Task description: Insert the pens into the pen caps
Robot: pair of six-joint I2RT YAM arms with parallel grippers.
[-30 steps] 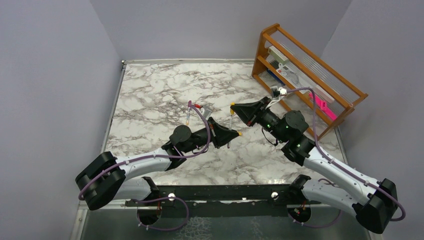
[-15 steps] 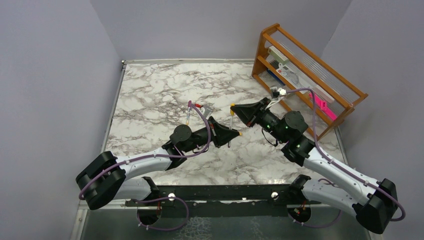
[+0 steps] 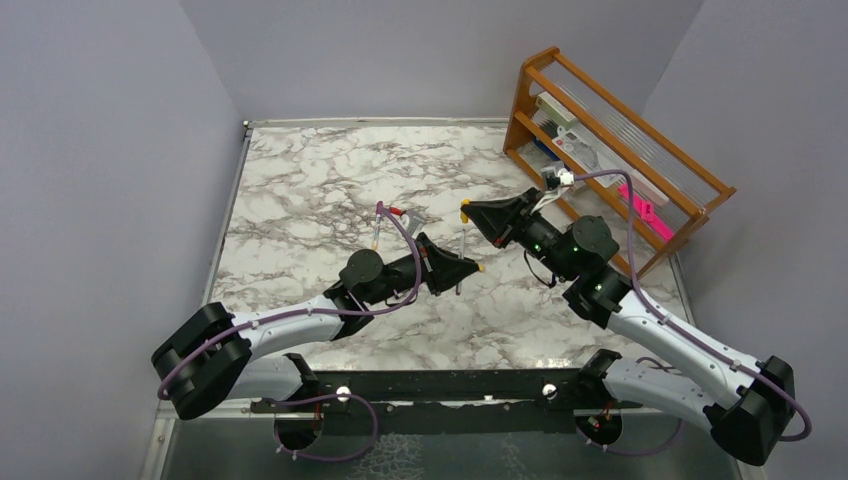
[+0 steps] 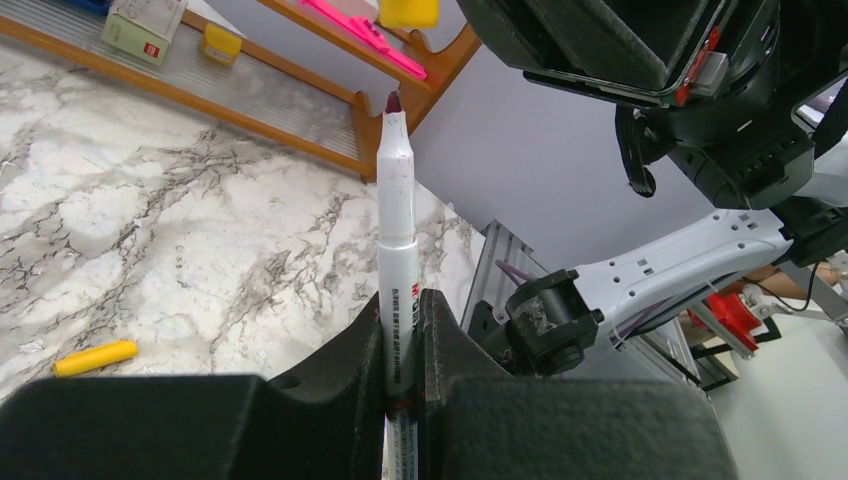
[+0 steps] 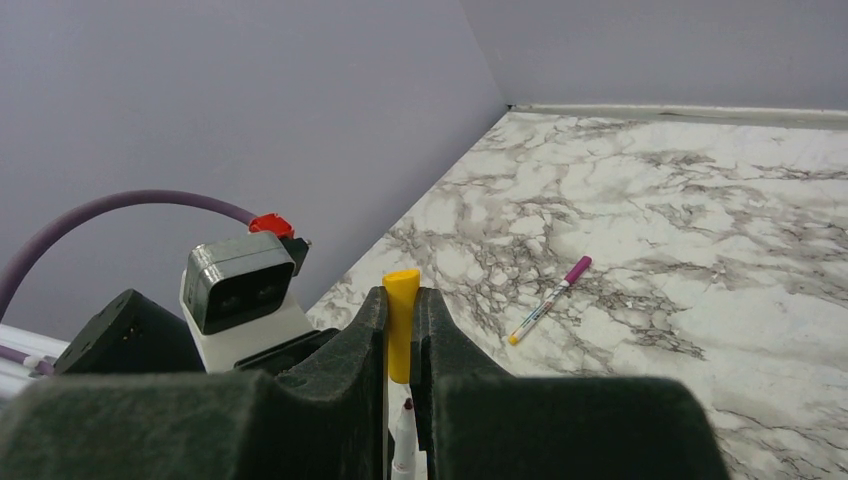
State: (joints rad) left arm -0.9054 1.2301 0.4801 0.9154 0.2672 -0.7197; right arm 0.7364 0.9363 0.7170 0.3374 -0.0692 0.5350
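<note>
My left gripper is shut on a slim white-grey pen and holds it upright, dark tip up. My right gripper is shut on a yellow cap and holds it just above the pen's tip, the two a little apart. The cap also shows at the top edge of the left wrist view. A second pen with a magenta end lies on the marble table, left of the grippers. A loose yellow cap lies on the table beside the left gripper.
A wooden rack stands at the back right and holds small boxes and a flat bright-pink object. The marble table is walled by grey panels on the left, back and right. The left wrist camera sits close under the right gripper.
My right gripper has moved slightly up and away with the yellow cap. The left gripper and its pen have stayed put.
</note>
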